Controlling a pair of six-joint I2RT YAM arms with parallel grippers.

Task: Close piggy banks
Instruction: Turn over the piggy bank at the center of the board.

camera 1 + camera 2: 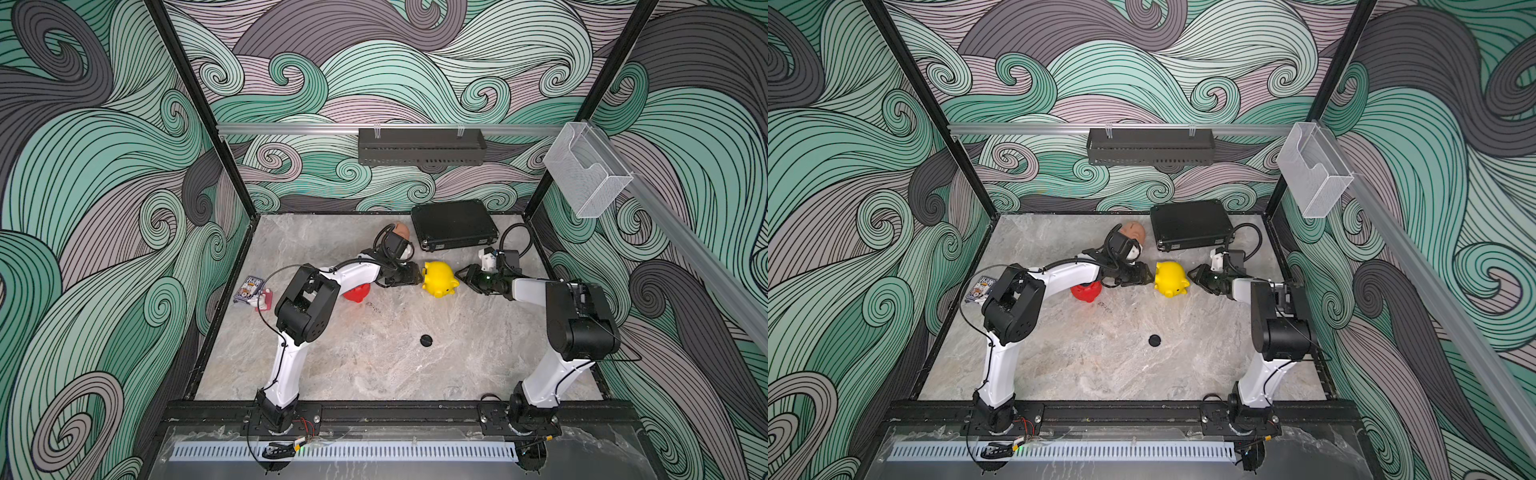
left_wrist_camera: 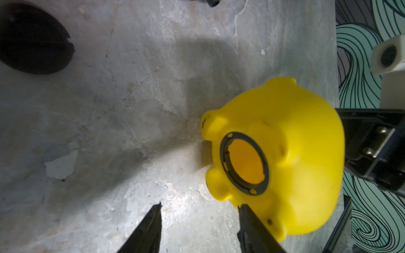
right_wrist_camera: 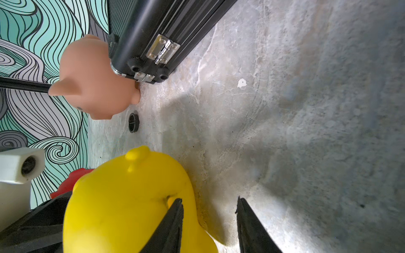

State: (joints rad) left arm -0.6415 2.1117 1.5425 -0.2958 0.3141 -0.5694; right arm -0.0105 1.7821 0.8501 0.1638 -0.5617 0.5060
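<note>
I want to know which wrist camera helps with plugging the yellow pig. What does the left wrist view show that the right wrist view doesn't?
Only the left wrist view shows the yellow piggy bank's belly hole, open and ringed in black.

Only the right wrist view shows the peach-pink piggy bank against the black case, a small black plug lying beside it, and a bit of the red piggy bank.

Both show the yellow pig on the marble table and open gripper fingers at its side.

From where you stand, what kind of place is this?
Probably a robot test booth, not a home: two robot arms bolted to a marble-look table, walled in by swirl-patterned panels, with toy piggy banks as practice objects.
</note>
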